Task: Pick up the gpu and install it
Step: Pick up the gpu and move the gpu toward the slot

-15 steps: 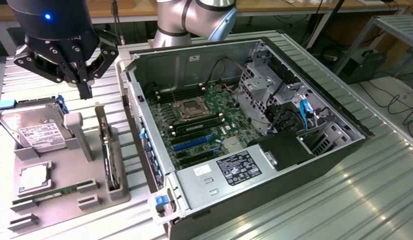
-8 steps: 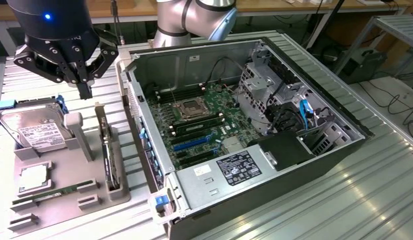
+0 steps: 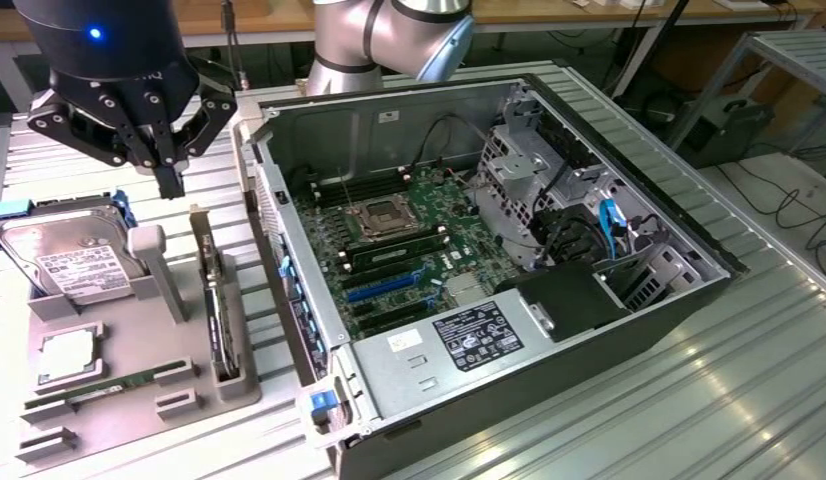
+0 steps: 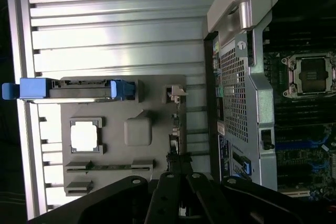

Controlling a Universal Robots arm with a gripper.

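The gpu (image 3: 217, 310) stands on its edge in a slot of the grey holder tray (image 3: 133, 330), at the exterior view's left. It is a thin dark card with a silver bracket at its far end. My gripper (image 3: 170, 185) hangs above and just beyond that far end, fingers shut with nothing between them, apart from the card. In the wrist view the gpu (image 4: 175, 129) shows edge-on as a thin line, and my gripper (image 4: 177, 178) sits over one end of it.
An open computer case (image 3: 386, 100) lies beside the tray, its motherboard (image 3: 400, 250) and blue slot (image 3: 380, 288) exposed. The tray also holds a hard drive (image 3: 66, 262), a processor (image 3: 66, 355) and a memory stick (image 3: 106, 385). A ribbed metal table (image 3: 680, 400) lies underneath.
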